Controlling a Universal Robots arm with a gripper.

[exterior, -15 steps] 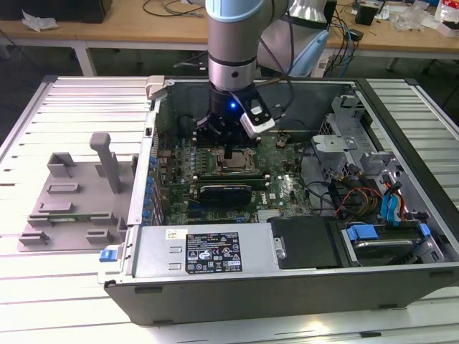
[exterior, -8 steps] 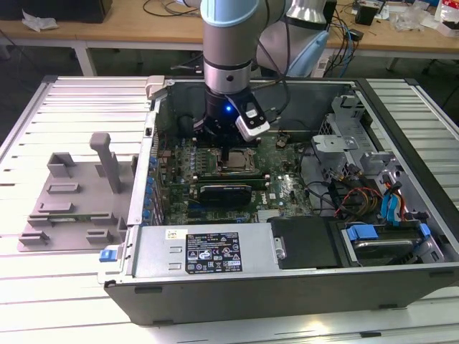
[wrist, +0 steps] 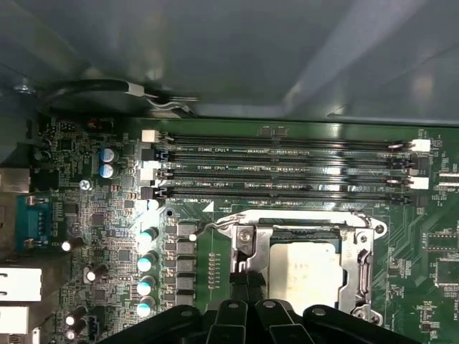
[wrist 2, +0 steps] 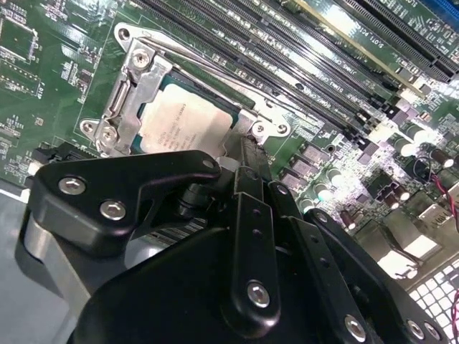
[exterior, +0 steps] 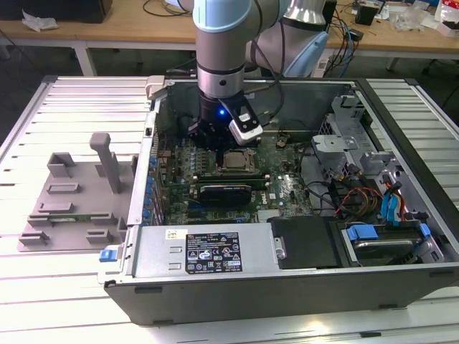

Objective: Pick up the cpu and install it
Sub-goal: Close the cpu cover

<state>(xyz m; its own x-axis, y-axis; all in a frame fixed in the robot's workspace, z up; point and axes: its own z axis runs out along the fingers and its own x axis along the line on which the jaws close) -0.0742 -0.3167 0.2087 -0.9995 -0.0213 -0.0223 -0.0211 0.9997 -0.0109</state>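
The cpu [wrist 2: 188, 123] lies flat inside the metal socket frame [wrist 2: 136, 86] on the green motherboard, its silver-grey top facing up. It also shows in the first wrist view, cpu [wrist: 305, 272], and in the exterior view, cpu [exterior: 234, 159]. My gripper [wrist 2: 247, 154] hangs just over the socket's edge beside the chip, shut with nothing between its fingers. In the first wrist view the gripper [wrist: 247, 283] tips sit at the frame's rim next to the chip. In the exterior view the gripper [exterior: 215, 147] is low inside the open computer case.
Long black memory slots [wrist: 287, 172] run beside the socket, with capacitors [wrist: 147, 258] nearby. The case walls [exterior: 154, 143] enclose the board. A black power supply cover [exterior: 305, 240], drive bays [exterior: 387, 236] and loose cables [exterior: 351, 197] fill the exterior view's right. A grey parts tray [exterior: 72, 201] lies outside.
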